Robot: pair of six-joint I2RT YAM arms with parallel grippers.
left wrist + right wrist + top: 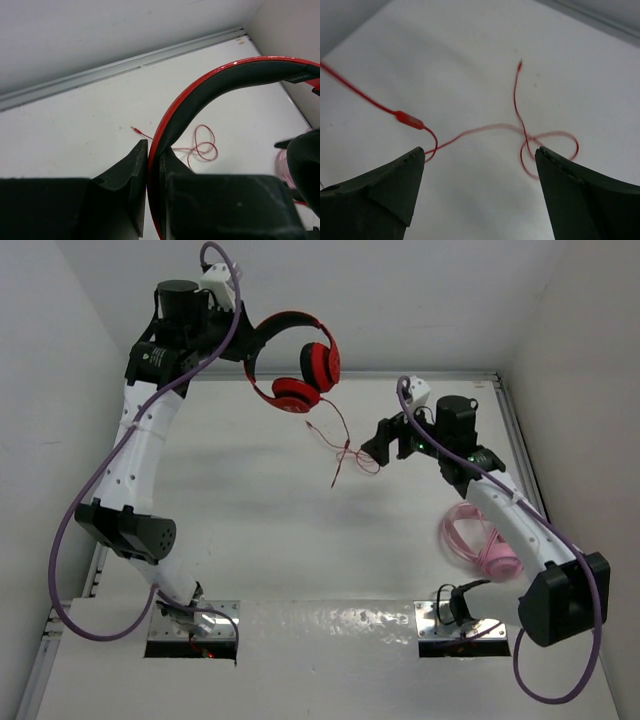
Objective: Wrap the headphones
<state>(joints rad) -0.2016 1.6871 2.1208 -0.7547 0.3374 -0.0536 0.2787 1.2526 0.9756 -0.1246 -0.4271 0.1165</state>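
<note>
Left wrist: left gripper (152, 150) clamped on headband of red headphones (200, 95).
Right wrist: right gripper (480, 150) jaws wide above thin red cable (409, 120).

White table (250, 520), red headphone cable (352, 454) loops, pink headphones

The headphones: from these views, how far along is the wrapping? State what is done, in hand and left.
Done: the left gripper is shut on the headband, holding the headphones up off the table. In hand: the right gripper hangs open over the loose red cable, not gripping it. Left: all the winding; the cable trails in loops on the table, none around the headphones.
</note>
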